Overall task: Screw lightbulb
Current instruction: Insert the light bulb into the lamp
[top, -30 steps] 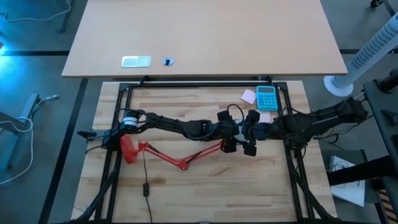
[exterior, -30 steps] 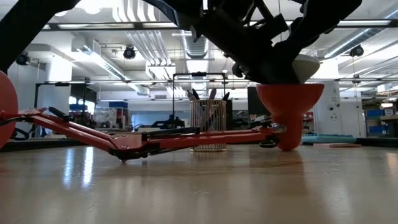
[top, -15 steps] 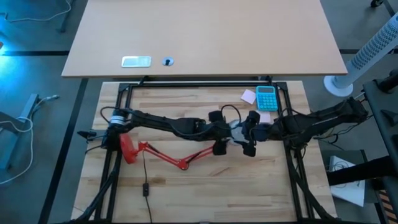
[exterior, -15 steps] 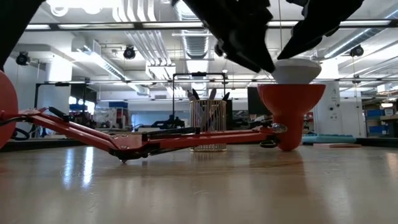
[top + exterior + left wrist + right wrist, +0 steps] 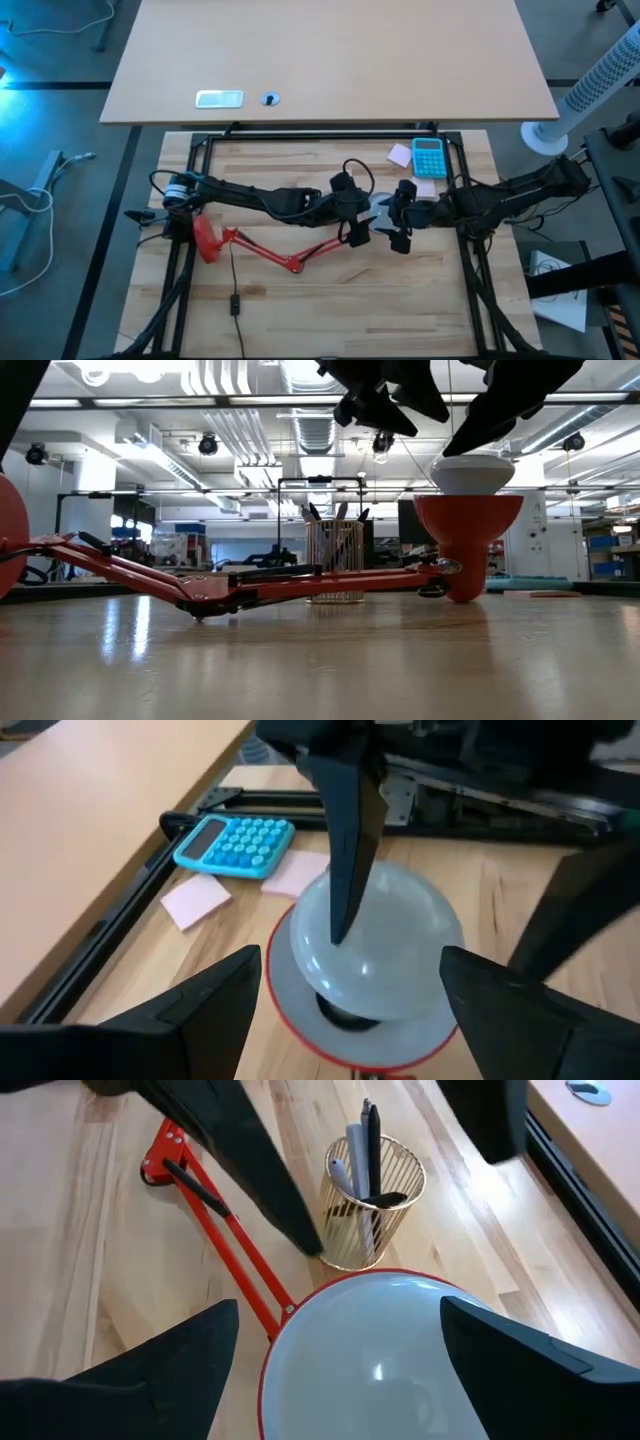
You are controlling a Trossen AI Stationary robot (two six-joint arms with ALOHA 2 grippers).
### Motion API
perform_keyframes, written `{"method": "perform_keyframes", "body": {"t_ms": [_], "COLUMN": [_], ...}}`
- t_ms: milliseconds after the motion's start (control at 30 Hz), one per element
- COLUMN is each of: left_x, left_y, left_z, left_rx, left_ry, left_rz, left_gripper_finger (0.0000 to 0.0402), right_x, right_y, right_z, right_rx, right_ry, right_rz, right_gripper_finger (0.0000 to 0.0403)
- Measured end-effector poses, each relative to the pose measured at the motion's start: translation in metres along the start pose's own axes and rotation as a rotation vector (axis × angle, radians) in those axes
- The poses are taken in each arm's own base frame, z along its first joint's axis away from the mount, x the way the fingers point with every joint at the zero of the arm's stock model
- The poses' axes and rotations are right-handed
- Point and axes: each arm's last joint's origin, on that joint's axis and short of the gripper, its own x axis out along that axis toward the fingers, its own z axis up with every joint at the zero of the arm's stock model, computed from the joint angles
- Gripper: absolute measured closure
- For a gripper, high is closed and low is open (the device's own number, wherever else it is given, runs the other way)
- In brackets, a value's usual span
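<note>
On the wooden table (image 5: 300, 310), the lightbulb (image 5: 375, 945) sits between both claws' (image 5: 358, 222) (image 5: 398, 218) spread fingers.

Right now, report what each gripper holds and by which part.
Nothing is held. The left gripper and right gripper both stand open above the lightbulb, which sits free in the red lamp shade.

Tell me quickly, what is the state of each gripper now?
Left gripper: open, holding nothing, above the lightbulb.
Right gripper: open, holding nothing, also over the lightbulb.
</note>
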Motion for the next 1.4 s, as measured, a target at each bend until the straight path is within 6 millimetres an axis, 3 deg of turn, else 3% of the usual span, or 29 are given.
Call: {"method": "perform_keyframes", "body": {"t_ms": [333,500,733,933,1133,1400], "left_x": [0.031,0.033,0.033,0.033,0.029,0.011], "left_y": [-0.004,-0.003,-0.003,-0.003,-0.001,0.005], "left_z": [-0.019,-0.020,-0.020,-0.020,-0.018,-0.009], "left_rx": [-0.014,-0.011,-0.007,-0.006,-0.005,0.005], "left_ry": [0.019,0.023,0.025,0.025,0.026,0.045], "left_rz": [0.029,0.037,0.036,0.036,0.037,0.035], "left_gripper_finger": [0.0103,0.0103,0.0103,0.0103,0.0103,0.0103], "right_x": [-0.015,-0.039,-0.061,-0.062,-0.055,-0.052], "right_y": [-0.004,-0.013,-0.032,-0.037,-0.040,-0.051], "right_z": [0.011,0.014,-0.006,-0.018,-0.022,-0.023], "right_rx": [0.002,0.029,0.161,0.354,0.491,0.580], "right_ry": [-0.037,-0.015,0.107,0.182,0.226,0.276], "right_rz": [0.017,0.006,-0.133,-0.232,-0.293,-0.276], "right_gripper_finger": [0.0064,0.0064,0.0064,0.0068,0.0123,0.0261]}}
